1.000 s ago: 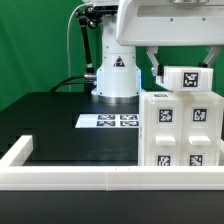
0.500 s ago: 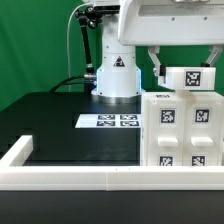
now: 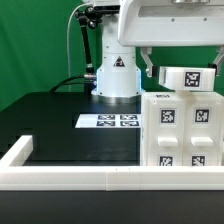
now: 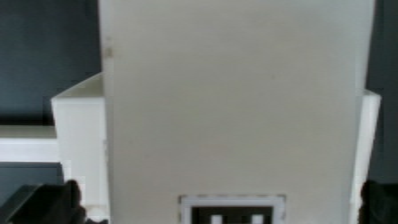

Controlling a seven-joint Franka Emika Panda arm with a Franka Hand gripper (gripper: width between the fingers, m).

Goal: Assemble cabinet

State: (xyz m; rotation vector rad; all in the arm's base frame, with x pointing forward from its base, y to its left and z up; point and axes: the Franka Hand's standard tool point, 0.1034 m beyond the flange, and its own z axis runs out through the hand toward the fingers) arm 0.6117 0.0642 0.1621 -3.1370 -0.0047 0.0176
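Smooth white plastic cabinet (image 3: 180,130), boxy, at 4 o'clock in the exterior view, on the matte black table (image 3: 50,125). Face two tall door panels side by side, each with black-and-white tags. A tagged white slab (image 3: 190,78) on top. At its 12 o'clock, gripper (image 3: 184,66) spread wide, fingers clear of the slab, holding nothing. Thin flat marker board (image 3: 108,121) at the cabinet's 9 o'clock.

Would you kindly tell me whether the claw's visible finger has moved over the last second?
Yes. The claw opened: its finger shifted toward the exterior view's left, away from the tagged block atop the unmoved cabinet.
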